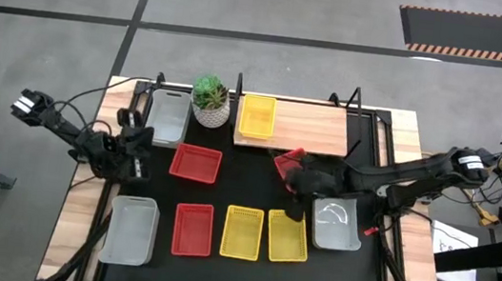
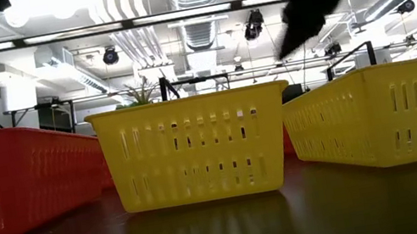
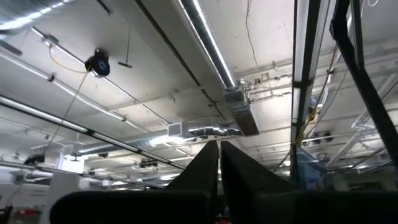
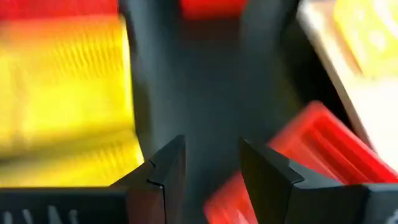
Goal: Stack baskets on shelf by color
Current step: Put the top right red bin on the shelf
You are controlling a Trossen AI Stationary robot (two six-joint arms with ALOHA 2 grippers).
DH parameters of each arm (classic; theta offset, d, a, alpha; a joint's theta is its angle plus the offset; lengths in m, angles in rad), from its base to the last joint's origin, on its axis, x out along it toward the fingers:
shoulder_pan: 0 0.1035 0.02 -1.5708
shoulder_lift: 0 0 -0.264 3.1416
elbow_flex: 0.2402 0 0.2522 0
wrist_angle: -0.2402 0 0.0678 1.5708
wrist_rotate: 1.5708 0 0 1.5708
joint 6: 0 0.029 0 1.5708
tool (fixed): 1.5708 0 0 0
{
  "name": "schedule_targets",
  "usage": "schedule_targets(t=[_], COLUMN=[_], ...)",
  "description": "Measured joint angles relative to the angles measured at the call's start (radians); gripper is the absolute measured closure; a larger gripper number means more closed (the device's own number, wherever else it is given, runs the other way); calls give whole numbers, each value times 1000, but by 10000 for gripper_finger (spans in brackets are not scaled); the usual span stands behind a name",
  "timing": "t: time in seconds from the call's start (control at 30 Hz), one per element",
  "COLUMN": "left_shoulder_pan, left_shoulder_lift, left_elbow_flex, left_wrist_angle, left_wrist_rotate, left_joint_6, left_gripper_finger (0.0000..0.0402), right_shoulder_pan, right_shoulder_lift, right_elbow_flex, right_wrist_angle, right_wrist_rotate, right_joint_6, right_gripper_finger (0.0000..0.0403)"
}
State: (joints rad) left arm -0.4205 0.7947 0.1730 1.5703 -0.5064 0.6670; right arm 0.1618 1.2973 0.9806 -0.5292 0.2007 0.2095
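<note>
Hovering over the black bench (image 1: 244, 274) near its middle, the right hand (image 1: 295, 186) has its fingers (image 4: 165, 168) spread with nothing between them, as the right wrist view shows a clear gap onto the dark surface. Just beside it lies a tilted red basket (image 1: 287, 161), close to the front edge of the wooden shelf (image 1: 315, 129). One yellow basket (image 1: 257, 116) already sits on the shelf's left part, next to a potted plant (image 1: 210, 99). Along the near side of the bench stand a grey basket (image 1: 131, 229), a red one (image 1: 192, 228), and two yellow ones (image 1: 243, 232) (image 1: 286, 236), with another grey basket (image 1: 336, 224) under the right arm. A further red basket (image 1: 196, 163) lies in the middle, and a grey one (image 1: 169, 116) sits at the far left beside the plant. The left hand (image 1: 138, 165) waits at the left edge of the bench, its fingers (image 3: 205, 168) pressed together and pointing up at the ceiling.
</note>
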Motion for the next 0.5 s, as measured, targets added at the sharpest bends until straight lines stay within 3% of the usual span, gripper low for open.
schedule_targets(t=[0.1,0.2,0.5], left_shoulder_pan=[0,0,1], left_shoulder_lift=[10,19,21], left_elbow_flex=[7,7,6], left_wrist_angle=[-1,-8,-8], left_wrist_rotate=[0,-21,-49], left_joint_6=[43,53,56], left_gripper_finger=[400,400,400], right_shoulder_pan=[1,-6,-69], right_shoulder_lift=[32,51,100], right_elbow_flex=[102,159,139], right_wrist_angle=[-314,-461,-404], right_wrist_rotate=[2,40,-67], right_joint_6=[-145,-228,-300], right_gripper_finger=[264,264,265])
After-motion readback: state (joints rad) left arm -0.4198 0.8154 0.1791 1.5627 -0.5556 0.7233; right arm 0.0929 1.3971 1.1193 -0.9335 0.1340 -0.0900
